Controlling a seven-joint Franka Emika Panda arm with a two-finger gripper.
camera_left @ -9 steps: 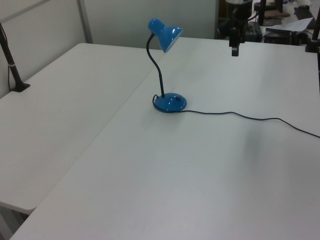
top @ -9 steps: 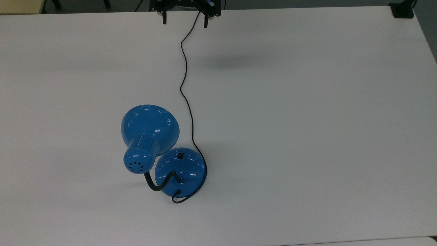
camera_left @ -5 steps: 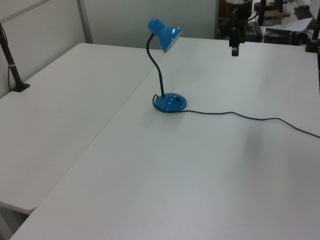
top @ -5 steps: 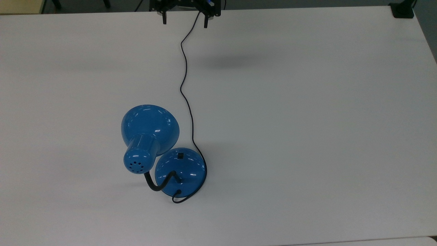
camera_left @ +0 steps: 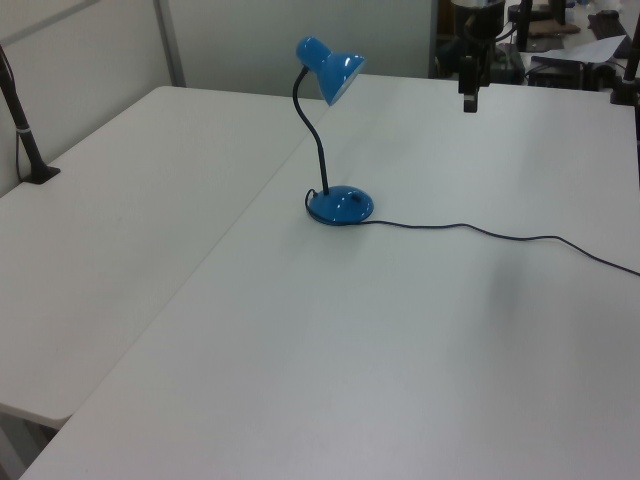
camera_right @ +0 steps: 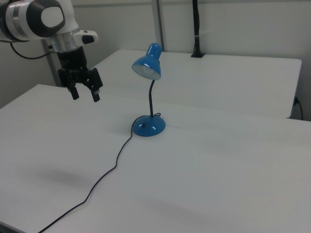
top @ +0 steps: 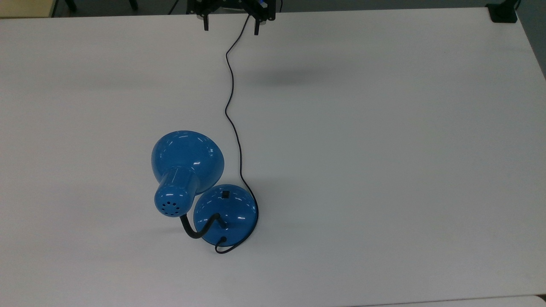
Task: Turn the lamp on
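The glossy blue lamp (top: pixel 187 158) stands on the white table, its dome shade (camera_right: pixel 146 66) unlit and held up by a black gooseneck (camera_left: pixel 317 140). Its round base (top: pixel 226 212) carries a small black rocker switch (top: pixel 225 195). A thin black cord (top: pixel 232 115) runs from the base toward the top view's upper edge. My gripper (top: pixel 230 25) hangs open high above the table, far from the lamp, at the top view's upper middle. In the right view the gripper (camera_right: pixel 86 94) is left of the lamp; in the left view the gripper (camera_left: pixel 469 100) is to its upper right.
A second white table (camera_left: pixel 110 230) adjoins along a seam at the left view's left. A black clamp post (camera_left: pixel 22 130) stands on that table's far edge. Cluttered equipment (camera_left: pixel 570 50) sits beyond the table at the left view's upper right.
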